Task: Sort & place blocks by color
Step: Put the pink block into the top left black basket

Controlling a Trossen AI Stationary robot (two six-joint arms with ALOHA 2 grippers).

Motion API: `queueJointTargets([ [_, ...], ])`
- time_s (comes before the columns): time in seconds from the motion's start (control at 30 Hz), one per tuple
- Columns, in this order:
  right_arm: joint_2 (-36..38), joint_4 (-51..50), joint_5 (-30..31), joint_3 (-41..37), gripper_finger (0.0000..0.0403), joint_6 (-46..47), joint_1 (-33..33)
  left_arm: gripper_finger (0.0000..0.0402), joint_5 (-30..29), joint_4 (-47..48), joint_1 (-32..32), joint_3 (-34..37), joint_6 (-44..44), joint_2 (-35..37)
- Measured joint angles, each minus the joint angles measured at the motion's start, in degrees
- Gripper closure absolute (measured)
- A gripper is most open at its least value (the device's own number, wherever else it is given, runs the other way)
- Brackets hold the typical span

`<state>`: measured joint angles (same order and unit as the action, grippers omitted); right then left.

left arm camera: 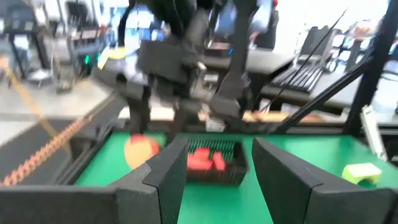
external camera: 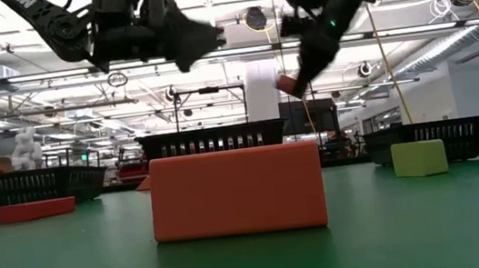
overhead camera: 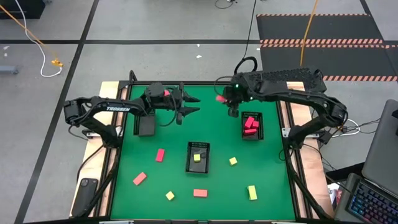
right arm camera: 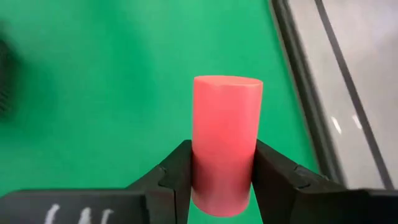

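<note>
From where I stand, the left tool hangs above the far left of the green counter, its fingers spread apart and holding nothing, just beside an empty-looking black tray.

Below it, loose blocks lie scattered: a pink-red one, a salmon bar, a small yellow cube and another salmon bar. The middle tray holds a yellow piece.

Further right, the right tool is clenched on a pink-red cylinder, lifted well off the counter near the far edge, just beside the right-hand tray that already holds pink-red blocks. The cylinder is smooth, matte and solid-looking, gripped across its lower half with the flat top standing clear of the fingers.

I'd judge it light and stiff, not fragile, but its round side gives the pads only a narrow contact, so it could twist or slip; a hold square across the middle looks safest. Two yellow blocks rest at the right.
</note>
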<state>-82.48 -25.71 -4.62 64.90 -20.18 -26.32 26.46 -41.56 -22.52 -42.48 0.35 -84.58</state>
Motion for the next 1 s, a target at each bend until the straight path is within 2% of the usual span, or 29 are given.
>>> queueJointTargets([
  [0.2, 0.2, 8.4, -0.2, 0.0, 0.0284, 3.2, 8.0, 0.0217, -3.0, -3.6, 3.6, 0.0, 2.3, 0.0],
  [0.37, 0.2, 11.8, 0.0, 0.0, 0.0284, 4.5, 11.4, 0.0217, -10.3, -2.5, 6.3, 0.0, 6.9, -0.2],
  [0.5, 0.2, 13.8, 0.0, 0.0, 0.0284, 4.7, 12.8, 0.0211, -12.9, -1.9, 7.7, 0.0, 8.5, -0.2],
  [0.87, -0.2, 21.8, -0.2, 0.1, 0.0284, 5.6, 15.0, 0.0103, -16.1, -1.1, 8.4, 0.0, 7.6, -0.2],
  [1.0, -1.3, 23.3, -0.2, 0.1, 0.0284, 6.0, 15.0, 0.0092, -16.1, -1.9, 8.4, 0.0, 6.7, -0.2],
])
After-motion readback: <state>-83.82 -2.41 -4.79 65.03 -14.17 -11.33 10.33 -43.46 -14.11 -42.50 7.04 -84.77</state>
